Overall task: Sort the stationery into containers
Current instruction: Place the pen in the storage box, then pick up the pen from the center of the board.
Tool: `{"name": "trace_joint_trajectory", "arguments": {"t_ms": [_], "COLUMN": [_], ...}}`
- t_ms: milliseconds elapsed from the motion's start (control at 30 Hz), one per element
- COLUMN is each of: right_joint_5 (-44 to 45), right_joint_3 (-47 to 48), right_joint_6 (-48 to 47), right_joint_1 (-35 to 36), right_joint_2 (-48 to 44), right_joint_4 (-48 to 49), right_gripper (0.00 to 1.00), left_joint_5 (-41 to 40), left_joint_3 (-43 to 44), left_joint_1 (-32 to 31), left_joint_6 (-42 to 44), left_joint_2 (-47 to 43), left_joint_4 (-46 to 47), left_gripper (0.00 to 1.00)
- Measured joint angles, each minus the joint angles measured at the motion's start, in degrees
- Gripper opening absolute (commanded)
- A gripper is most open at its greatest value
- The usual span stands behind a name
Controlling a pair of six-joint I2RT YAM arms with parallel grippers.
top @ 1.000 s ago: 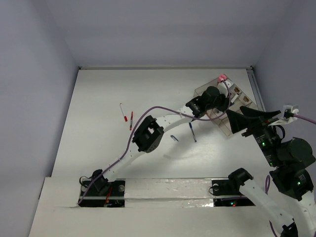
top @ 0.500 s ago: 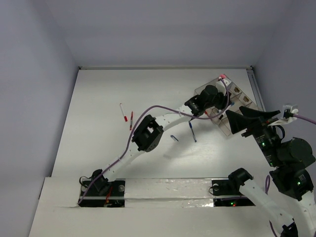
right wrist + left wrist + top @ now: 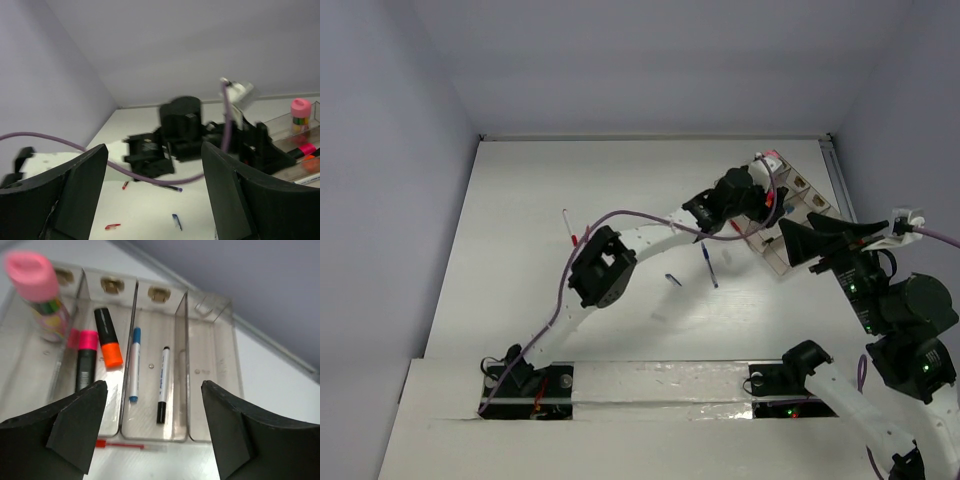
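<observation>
Left gripper [image 3: 153,387] spread, empty, over the tray [image 3: 212,370]; red pen [image 3: 125,445] at its 6 o'clock: likely light, stiff, slippery; pinch mid-barrel.

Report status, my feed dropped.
Left gripper open, empty, over tray. Right gripper open, empty. Red pen outside tray wall; blue pen loose on table. No obstruction seen.

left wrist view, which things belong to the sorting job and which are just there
Job: clear plastic divided tray, pink-capped bottle, orange highlighter, pink highlighter, blue-tipped white pen, black-tipped white pen, thin red pen lying outside the tray.
Not the job: white table, grey wall.
</observation>
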Motion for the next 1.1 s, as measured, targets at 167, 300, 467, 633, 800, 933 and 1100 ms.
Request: {"name": "trace_joint_trajectory", "arguments": {"t_ms": [167, 300, 467, 633, 800, 933, 1100], "right_joint_5": [0.7, 0.5, -3.8, -9.9, -10.3, -9.3, -6.8], "right_joint_3": [2.0, 2.4, -0.8, -4.2, -1.1, 9.2, 26.7], "right_joint_6": [-0.4, -0.4, 0.2, 2.2, 1.8, 0.3, -2.2], "right_joint_1": [0.0, 0.0, 0.0, 0.9, 7.7, 14.2, 19.0], "right_joint_2": [0.4, 3.5, 14.2, 31.2, 49.7, 64.6, 82.3], "right_joint_4": [-0.5, -0.2, 4.3, 10.5, 13.4, 13.8, 13.0], "right_gripper": [0.79, 0.79, 0.77, 0.77, 0.78, 0.77, 0.71], "left_joint_5": [-1.6, -7.4, -20.8, -29.4, -35.1, -38.8, -42.6], "left_joint_3": [-11.4, -23.3, -48.8, -66.8, -69.6, -69.6, -70.6], "left_joint_1": [1.5, 4.6, 7.3, 6.7, 6.7, 6.7, 6.7], "left_joint_6": [0.9, -0.4, -6.2, -12.6, -15.7, -16.5, -15.1], "left_joint_2": [-20.0, -41.5, -71.1, -93.6, -105.5, -112.3, -115.6], "left_joint_4": [1.2, 4.4, 7.4, -2.0, -17.2, -26.0, -30.5], "left_gripper": [0.79, 0.82, 0.90, 0.99, 0.99, 0.99, 0.99]}}
